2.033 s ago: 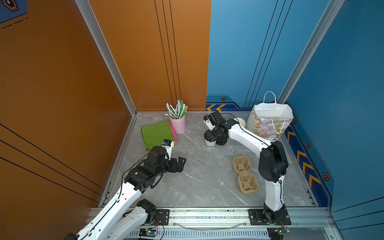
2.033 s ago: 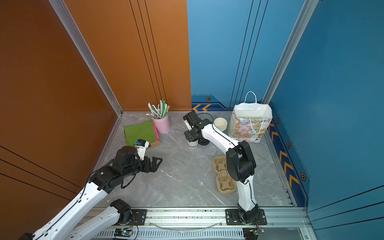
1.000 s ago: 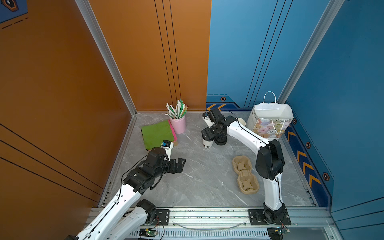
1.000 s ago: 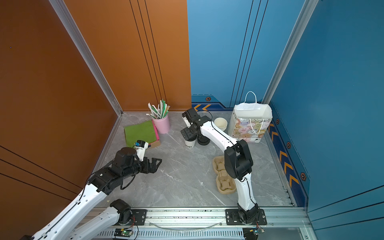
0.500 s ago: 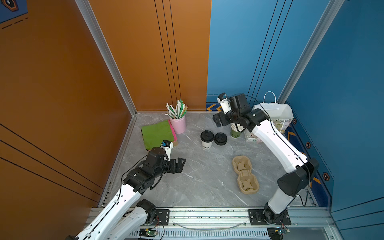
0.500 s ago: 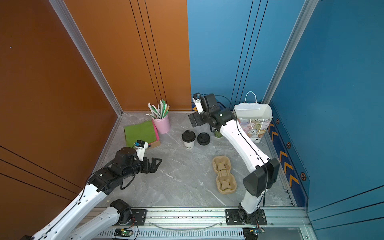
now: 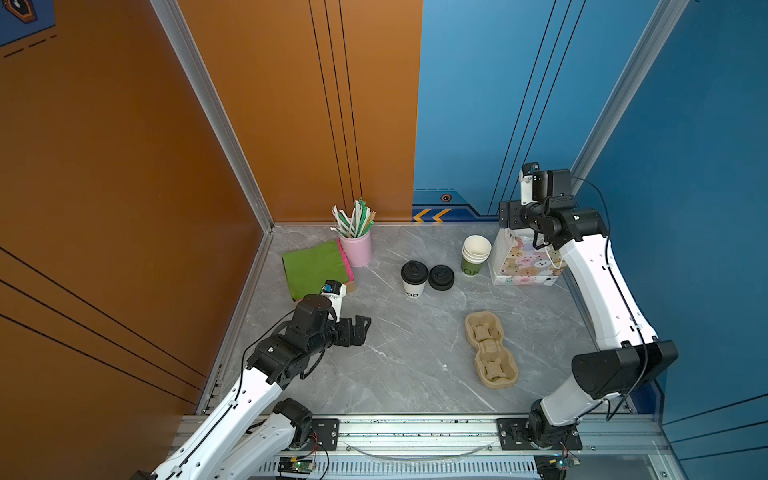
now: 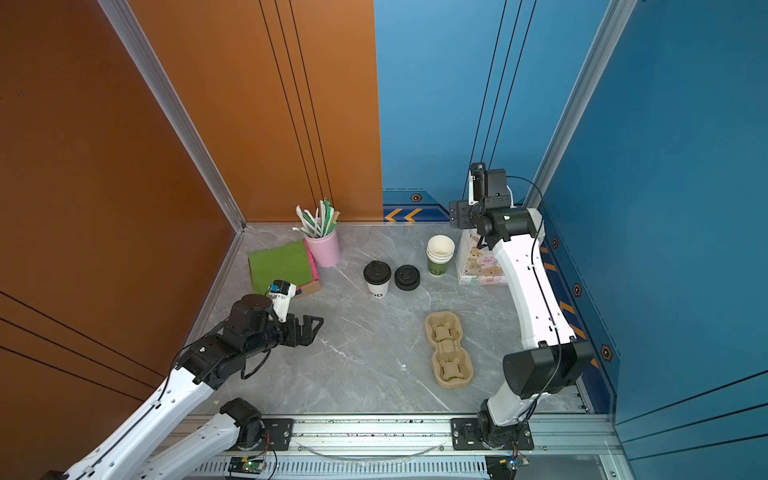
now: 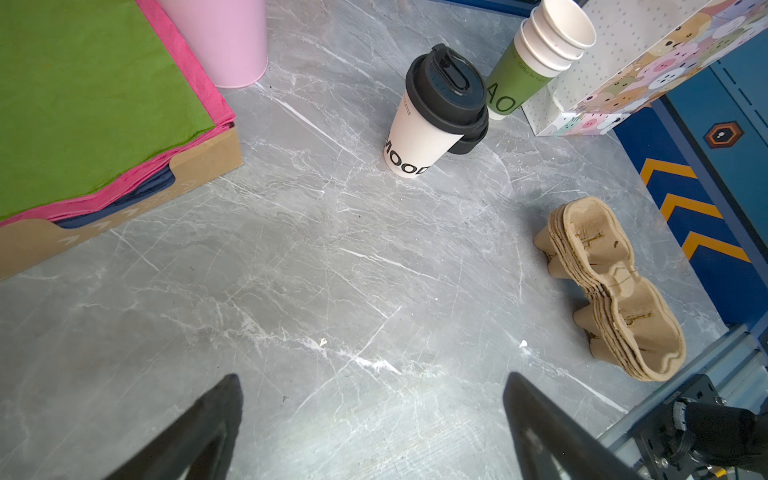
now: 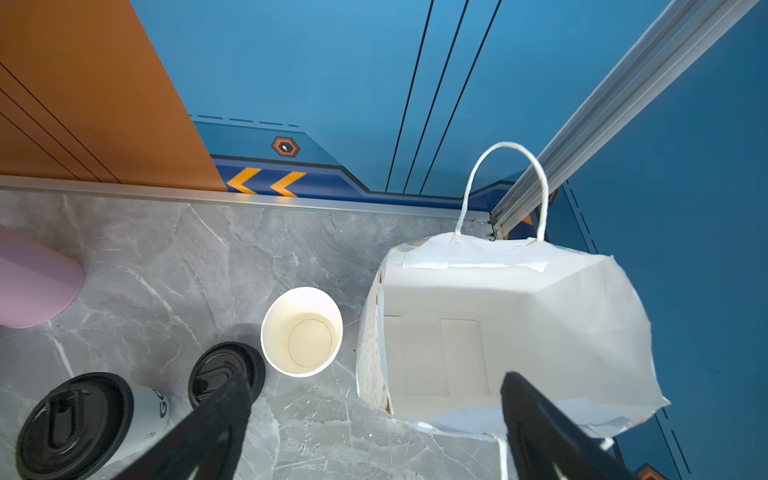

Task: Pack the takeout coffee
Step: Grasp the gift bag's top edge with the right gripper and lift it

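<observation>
White takeout coffee (image 7: 414, 279) stands unpacked at bench (image 7: 395, 374) centre; right end effector (image 10: 374, 380), jaws apart, hovers over the far-right-corner gift bag (image 10: 582, 332), likely readying it; left end effector (image 9: 372, 377) idles, spread.

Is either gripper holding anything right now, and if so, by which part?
Nothing is held: left gripper and right gripper both show open, empty jaws; the takeout coffee stands untouched.

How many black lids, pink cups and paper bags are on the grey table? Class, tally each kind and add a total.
Black lids: 2, one on the takeout coffee, one loose lid beside it
Pink cup: 1
Paper bag: 1
Total: 4
</observation>
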Robot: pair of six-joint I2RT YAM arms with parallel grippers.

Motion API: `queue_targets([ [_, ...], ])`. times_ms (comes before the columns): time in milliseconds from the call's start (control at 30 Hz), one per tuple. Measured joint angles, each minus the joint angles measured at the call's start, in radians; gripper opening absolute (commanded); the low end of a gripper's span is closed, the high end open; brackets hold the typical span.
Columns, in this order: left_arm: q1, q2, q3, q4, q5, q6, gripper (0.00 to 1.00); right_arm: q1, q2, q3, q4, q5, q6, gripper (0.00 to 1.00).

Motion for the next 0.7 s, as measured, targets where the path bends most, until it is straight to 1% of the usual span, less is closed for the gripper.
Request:
queue_targets([
  [133, 0.0, -0.002, 0.0, 0.0, 0.0, 0.0, 0.98, -0.002, 0.11, 0.028, -0.055, -0.002, -0.003, 0.81],
  [267, 0.001, -0.02, -0.002, 0.0, 0.001, 0.0, 0.98, -0.006, 0.182, 0.029, -0.092, 0.02, -0.019, 0.71],
  [300, 0.001, -0.026, -0.003, 0.0, 0.003, 0.0, 0.98, -0.01, 0.196, 0.029, -0.097, 0.026, -0.022, 0.67],
  [367, 0.002, -0.036, -0.008, 0.0, 0.005, 0.0, 0.98, -0.016, 0.214, 0.029, -0.105, 0.04, -0.033, 0.56],
  [433, 0.007, -0.043, -0.015, 0.0, 0.007, 0.0, 0.98, -0.022, 0.224, 0.03, -0.108, 0.052, -0.048, 0.38],
  [500, 0.01, -0.043, -0.017, 0.0, 0.008, 0.0, 0.98, -0.026, 0.225, 0.03, -0.113, 0.061, -0.062, 0.23],
  [533, 0.011, -0.043, -0.017, 0.0, 0.008, 0.0, 0.98, -0.027, 0.225, 0.034, -0.113, 0.064, -0.067, 0.18],
  [600, 0.012, -0.043, -0.017, 0.0, 0.008, 0.0, 0.98, -0.028, 0.225, 0.04, -0.113, 0.071, -0.08, 0.07],
  [667, 0.012, -0.043, -0.017, 0.0, 0.011, 0.0, 0.98, -0.029, 0.225, 0.042, -0.113, 0.077, -0.098, 0.01],
  [700, 0.012, -0.043, -0.017, 0.0, 0.011, 0.0, 0.98, -0.029, 0.225, 0.042, -0.113, 0.08, -0.105, 0.0],
])
